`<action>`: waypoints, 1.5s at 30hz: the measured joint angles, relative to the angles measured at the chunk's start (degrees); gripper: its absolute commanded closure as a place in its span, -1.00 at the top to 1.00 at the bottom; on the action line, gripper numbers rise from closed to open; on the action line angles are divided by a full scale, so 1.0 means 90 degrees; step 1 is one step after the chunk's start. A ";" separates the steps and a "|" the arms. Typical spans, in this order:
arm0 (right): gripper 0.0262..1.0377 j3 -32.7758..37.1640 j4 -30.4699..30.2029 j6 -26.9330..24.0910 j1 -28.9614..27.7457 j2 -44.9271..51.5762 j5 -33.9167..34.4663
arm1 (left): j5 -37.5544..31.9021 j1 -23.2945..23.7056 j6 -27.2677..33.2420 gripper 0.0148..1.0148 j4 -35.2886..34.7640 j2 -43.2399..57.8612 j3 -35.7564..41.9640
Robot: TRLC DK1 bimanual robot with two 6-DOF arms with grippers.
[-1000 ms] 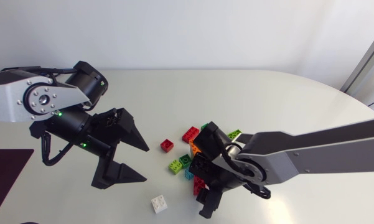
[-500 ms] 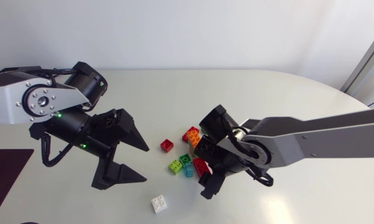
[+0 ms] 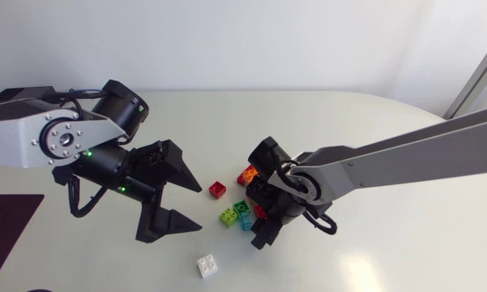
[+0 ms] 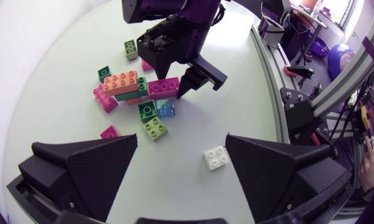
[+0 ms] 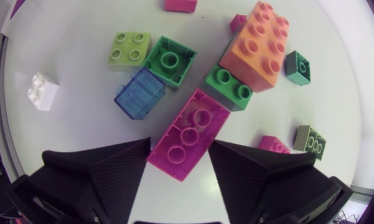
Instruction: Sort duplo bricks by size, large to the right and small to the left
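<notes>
left gripper (image 3: 196, 208) hangs wide apart near the white brick (image 3: 207, 265); pink brick (image 5: 188, 134) sits at the right gripper (image 5: 180, 146), can't tell whether clamped.

Level: bright, even, diffuse in all 3 views.
Source: soft, from overhead; no hard beam.
Shadows: faint, soft-edged on table (image 3: 373, 138) under left gripper (image 3: 196, 208) and right gripper (image 3: 259, 215); thin one by white brick (image 3: 207, 265).
Glare: tabletop washed near white at far side, both wrist views.
Sheen: weak on pink brick (image 5: 187, 134); blue brick (image 5: 140, 93) lit through.
Edges: table rim bent strongly, wrist views.
</notes>
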 measured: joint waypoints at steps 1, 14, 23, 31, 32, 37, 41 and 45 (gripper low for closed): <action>-0.55 -0.0005 0.0000 -0.0002 -0.0056 0.0000 0.0000 | 0.0000 0.0000 -0.0002 0.94 0.0032 0.0000 0.0000; -0.57 -0.2064 -0.0223 -0.0709 -0.1462 -0.2135 -0.0146 | -0.0143 -0.0185 -0.0214 0.94 0.0457 0.1382 0.0716; 0.93 -0.2834 -0.0911 -0.1472 -0.2297 -0.3597 -0.0712 | -0.0143 -0.0146 -0.0129 0.93 0.0578 0.2931 0.2497; 0.93 -0.2815 -0.1151 -0.1656 -0.2431 -0.3857 -0.1134 | -0.0420 -0.0095 0.0969 0.89 -0.0032 0.3929 0.3623; 0.93 -0.2815 -0.1156 -0.1688 -0.2472 -0.3857 -0.1188 | -0.0500 -0.0117 0.1107 0.89 -0.0180 0.4014 0.3747; 0.93 -0.2817 -0.1154 -0.1809 -0.2582 -0.3854 -0.1421 | -0.0840 -0.0357 0.1593 0.89 -0.0542 0.4420 0.4510; 0.93 -0.2817 -0.1154 -0.1882 -0.2589 -0.3854 -0.1562 | -0.0974 -0.0546 0.1846 0.89 -0.0925 0.4840 0.5309; 0.93 -0.2817 -0.1156 -0.1962 -0.2698 -0.3854 -0.1666 | -0.1098 -0.0602 0.2164 0.83 -0.1423 0.5248 0.5867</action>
